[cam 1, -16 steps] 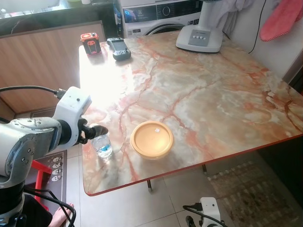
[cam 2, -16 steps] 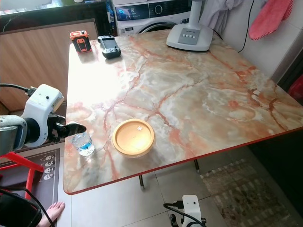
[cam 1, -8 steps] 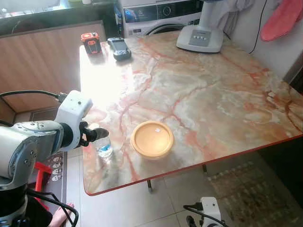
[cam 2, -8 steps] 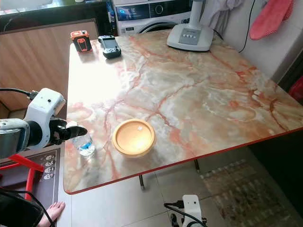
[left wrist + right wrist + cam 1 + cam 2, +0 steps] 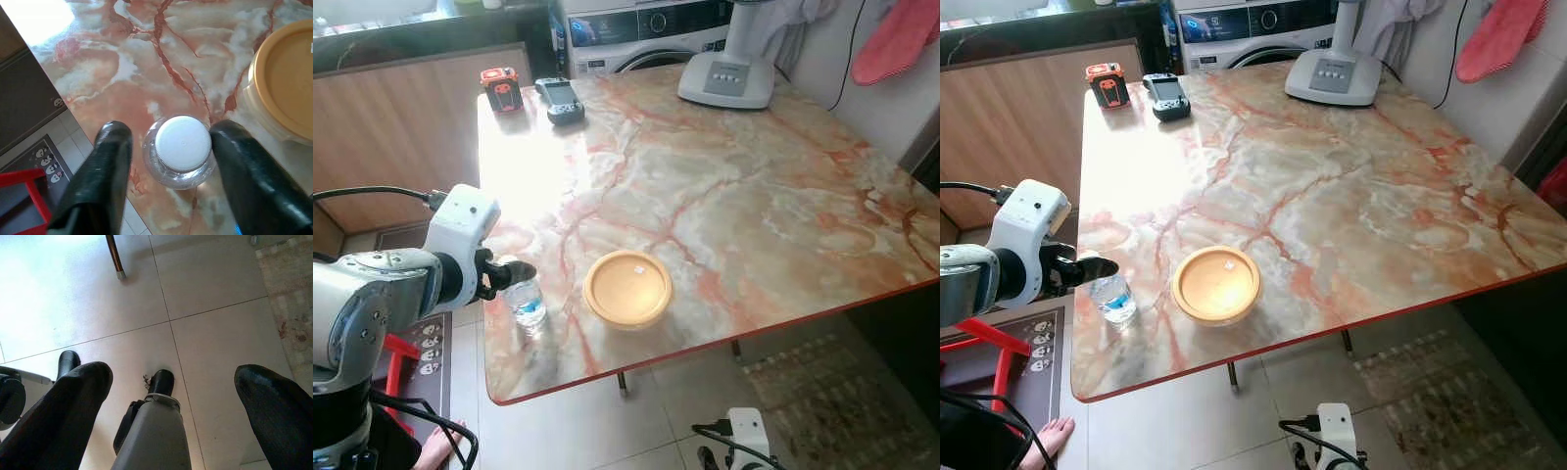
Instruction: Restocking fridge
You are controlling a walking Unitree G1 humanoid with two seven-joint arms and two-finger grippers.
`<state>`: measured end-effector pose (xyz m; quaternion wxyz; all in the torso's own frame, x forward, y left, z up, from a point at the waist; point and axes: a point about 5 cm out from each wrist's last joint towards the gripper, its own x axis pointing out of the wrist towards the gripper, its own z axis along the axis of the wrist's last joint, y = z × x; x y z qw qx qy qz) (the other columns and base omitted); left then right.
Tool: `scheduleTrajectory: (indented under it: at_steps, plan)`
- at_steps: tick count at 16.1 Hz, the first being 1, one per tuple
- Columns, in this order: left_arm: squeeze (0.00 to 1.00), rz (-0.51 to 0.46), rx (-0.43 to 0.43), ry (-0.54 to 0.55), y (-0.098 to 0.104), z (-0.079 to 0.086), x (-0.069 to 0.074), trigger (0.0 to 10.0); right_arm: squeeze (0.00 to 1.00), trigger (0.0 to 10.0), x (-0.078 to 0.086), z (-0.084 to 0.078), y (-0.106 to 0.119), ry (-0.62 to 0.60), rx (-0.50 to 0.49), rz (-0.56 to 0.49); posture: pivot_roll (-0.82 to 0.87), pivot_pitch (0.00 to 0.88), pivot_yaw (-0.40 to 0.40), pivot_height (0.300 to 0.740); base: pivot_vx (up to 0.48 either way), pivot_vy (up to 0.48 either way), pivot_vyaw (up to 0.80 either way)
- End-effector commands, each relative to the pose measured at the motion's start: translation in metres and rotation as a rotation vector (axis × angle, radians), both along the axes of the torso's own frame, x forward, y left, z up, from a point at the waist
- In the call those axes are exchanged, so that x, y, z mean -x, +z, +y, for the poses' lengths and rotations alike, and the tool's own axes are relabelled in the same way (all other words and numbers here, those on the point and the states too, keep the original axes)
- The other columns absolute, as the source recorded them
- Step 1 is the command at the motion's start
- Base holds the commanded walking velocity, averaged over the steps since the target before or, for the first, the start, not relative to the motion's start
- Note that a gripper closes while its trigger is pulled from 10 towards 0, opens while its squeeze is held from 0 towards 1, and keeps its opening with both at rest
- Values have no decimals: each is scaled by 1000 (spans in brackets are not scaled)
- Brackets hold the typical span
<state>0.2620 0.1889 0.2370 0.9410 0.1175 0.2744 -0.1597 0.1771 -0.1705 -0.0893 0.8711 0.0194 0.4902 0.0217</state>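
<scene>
Down at the near-left corner of the marbled surface stands a small water bottle, upright, white cap on. Just beside it at 3 o'clock sits a round tub with a yellow lid — close, apart from the bottle. The left hand hangs over the bottle's cap, its two black fingers spread to either side of the bottle's shoulder, a small gap showing only on the left side — apart, not clamped. Far off toward 12 o'clock lie an orange-and-black gadget and a grey handheld device near the back edge, and a white appliance base beyond them toward 1 o'clock. The right hand hangs low over the tiled floor, fingers wide apart.
</scene>
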Motion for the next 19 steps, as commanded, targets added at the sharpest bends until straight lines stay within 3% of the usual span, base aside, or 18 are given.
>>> scheduleTrajectory:
  at_steps: [1, 10, 16, 19]
  plan:
    - [0, 10, -1, 23, -1, 4, 0, 0, 0, 10000, 4, 1, -2, -7, -6, 10, 239, 71, 8, 736, 0, 0, 0]
    - [0, 28, 36, 18, -6, 1, 1, 0, 0, 10000, 6, 1, -3, -2, -2, 18, 237, 73, 10, 736, 0, 0, 0]
    - [0, 57, 91, 70, -17, 5, 0, 0, 0, 10000, 7, 1, -3, -3, -1, 22, 233, 74, 11, 736, 0, 0, 0]
    - [0, -59, 60, 194, -3, 22, -10, 0, 0, 10000, 6, 1, -3, -4, -1, 20, 235, 72, 9, 736, 0, 0, 0]
